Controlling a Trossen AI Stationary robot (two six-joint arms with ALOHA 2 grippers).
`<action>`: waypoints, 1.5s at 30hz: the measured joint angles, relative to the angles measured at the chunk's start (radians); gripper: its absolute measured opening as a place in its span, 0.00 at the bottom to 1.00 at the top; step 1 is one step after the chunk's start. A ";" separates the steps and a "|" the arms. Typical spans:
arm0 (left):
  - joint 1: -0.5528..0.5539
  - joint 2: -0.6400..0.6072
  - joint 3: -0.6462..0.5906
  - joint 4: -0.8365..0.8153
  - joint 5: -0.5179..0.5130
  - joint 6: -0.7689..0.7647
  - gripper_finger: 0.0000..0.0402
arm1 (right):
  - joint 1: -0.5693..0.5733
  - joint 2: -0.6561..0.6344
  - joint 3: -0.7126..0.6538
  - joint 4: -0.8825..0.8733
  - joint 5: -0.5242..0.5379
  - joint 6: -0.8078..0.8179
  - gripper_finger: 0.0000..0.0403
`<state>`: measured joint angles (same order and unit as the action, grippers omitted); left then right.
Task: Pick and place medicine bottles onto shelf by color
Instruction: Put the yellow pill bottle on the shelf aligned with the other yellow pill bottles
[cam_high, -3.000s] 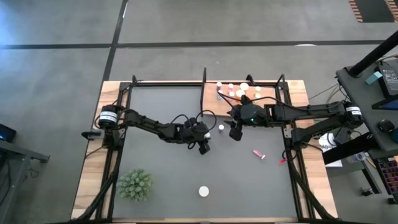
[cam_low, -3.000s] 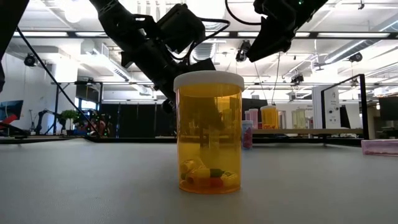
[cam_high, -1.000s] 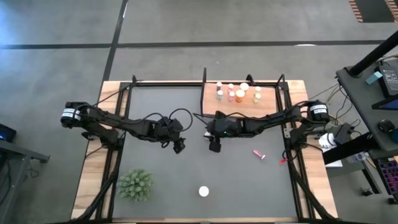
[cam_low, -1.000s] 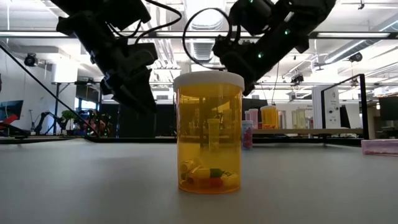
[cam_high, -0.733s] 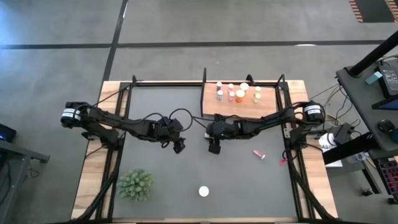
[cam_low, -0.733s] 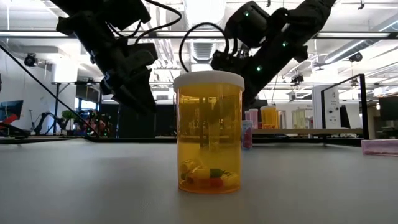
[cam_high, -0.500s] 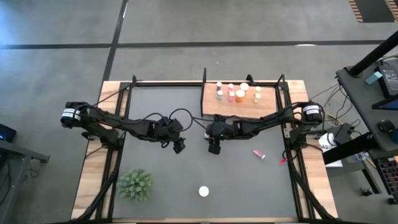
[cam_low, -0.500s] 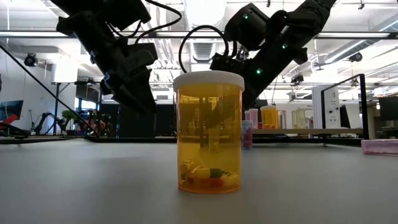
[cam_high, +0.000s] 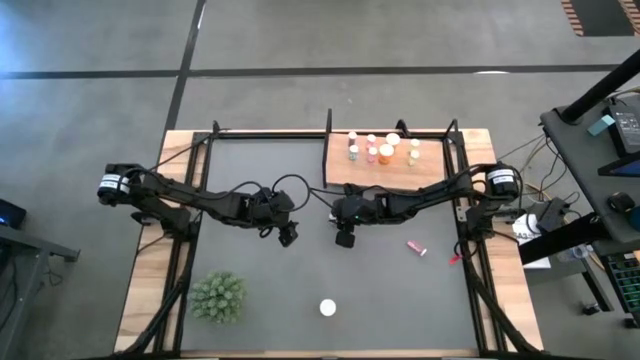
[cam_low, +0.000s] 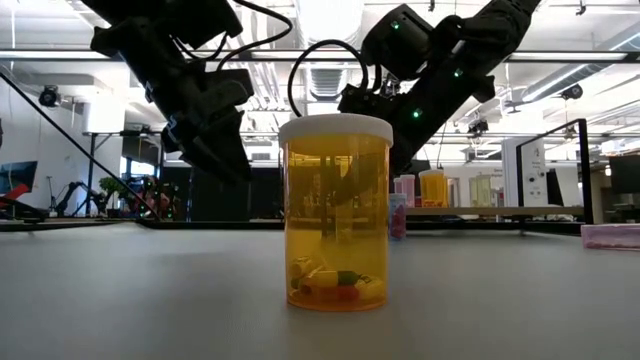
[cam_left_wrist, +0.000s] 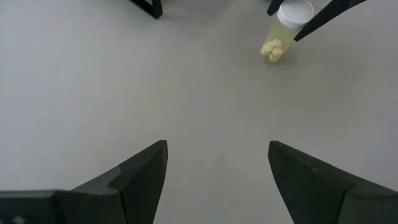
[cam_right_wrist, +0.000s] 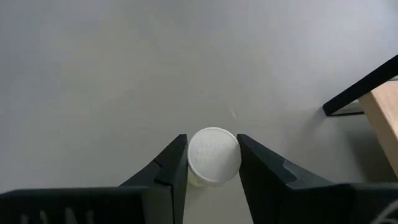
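Mid-mat, right gripper (cam_right_wrist: 212, 163) clamps a yellow-green bottle (cam_right_wrist: 214, 156) by its cap for shelving; left gripper (cam_left_wrist: 217, 165) waits, fingers apart.

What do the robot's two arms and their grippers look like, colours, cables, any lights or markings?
Both arms are dark, jointed and slim. Each has a white band with dark marking near the shoulder, seen on the left arm and the right arm. Thin black cables loop above the wrists. Small green lights glow on the right arm in the low view. The left gripper and right gripper have flat, tapering black fingers.
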<state>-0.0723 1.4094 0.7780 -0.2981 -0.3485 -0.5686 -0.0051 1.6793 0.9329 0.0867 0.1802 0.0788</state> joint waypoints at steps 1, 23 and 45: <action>0.000 0.000 0.000 0.000 0.000 0.000 0.65 | 0.000 -0.002 0.000 -0.001 0.000 0.000 0.27; 0.000 0.000 0.000 0.000 0.000 0.000 0.65 | -0.070 -0.440 0.001 -0.460 0.268 0.023 0.32; 0.000 0.000 0.000 0.002 0.000 0.000 0.65 | -0.296 -0.683 -0.339 -0.553 0.416 0.444 0.31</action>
<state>-0.0727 1.4094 0.7784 -0.2966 -0.3481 -0.5690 -0.3014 0.9961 0.5937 -0.4667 0.5967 0.5228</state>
